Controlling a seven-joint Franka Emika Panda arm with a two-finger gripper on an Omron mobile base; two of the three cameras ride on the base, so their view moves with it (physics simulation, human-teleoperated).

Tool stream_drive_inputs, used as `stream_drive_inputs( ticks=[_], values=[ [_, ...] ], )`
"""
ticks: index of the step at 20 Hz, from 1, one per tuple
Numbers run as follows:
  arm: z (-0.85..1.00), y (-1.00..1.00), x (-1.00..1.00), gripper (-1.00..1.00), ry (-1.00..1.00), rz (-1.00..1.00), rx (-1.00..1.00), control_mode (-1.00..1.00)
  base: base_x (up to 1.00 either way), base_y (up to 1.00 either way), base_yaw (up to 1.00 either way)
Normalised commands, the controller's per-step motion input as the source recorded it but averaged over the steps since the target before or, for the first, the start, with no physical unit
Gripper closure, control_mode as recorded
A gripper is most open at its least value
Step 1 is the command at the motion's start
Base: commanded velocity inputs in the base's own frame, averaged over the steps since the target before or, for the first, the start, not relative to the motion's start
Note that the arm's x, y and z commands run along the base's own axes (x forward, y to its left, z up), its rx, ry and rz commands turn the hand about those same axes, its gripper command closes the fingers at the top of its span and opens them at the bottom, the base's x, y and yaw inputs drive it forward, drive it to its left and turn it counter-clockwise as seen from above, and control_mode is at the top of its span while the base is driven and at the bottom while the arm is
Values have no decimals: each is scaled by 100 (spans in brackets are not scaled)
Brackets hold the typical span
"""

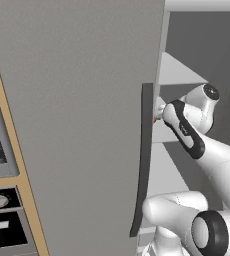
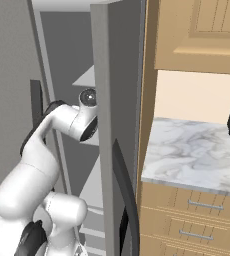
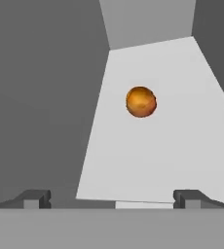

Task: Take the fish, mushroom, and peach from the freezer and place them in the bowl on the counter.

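my gripper point(image 3: 112, 198) stood spread wide and empty inside the freezer point(image 1: 87, 125), fingertips at the shelf's near edge. the peach point(image 3: 141, 101) lay ahead on the white shelf point(image 3: 153, 146), toward one o'clock, well apart. i judged the reach underway; next, advance and straddle it before pinching.

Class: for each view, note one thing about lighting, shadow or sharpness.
Hand view: peach is soft-edged and casts no clear shadow on the flat white shelf. Left base view: freezer door looks grainy. Right base view: counter is evenly lit, no glare.
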Motion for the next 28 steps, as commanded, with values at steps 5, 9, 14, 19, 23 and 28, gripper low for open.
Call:
stream_drive_inputs(
  ticks=[5, 9, 14, 19, 23, 28],
  values=[
    [-55, -3, 31, -100, 0, 0, -6, -100, 0, 0, 0],
    [-19, 0, 36, -100, 0, 0, -2, -100, 0, 0, 0],
    [0, -1, 41, -100, 3, 0, 0, -100, 0, 0, 0],
    [-4, -5, 48, -100, 4, 0, 0, -100, 0, 0, 0],
    [-15, -20, 45, -100, 3, 0, 0, -100, 0, 0, 0],
    [-28, -17, 41, -100, 1, 0, 0, -100, 0, 0, 0]
  ],
)
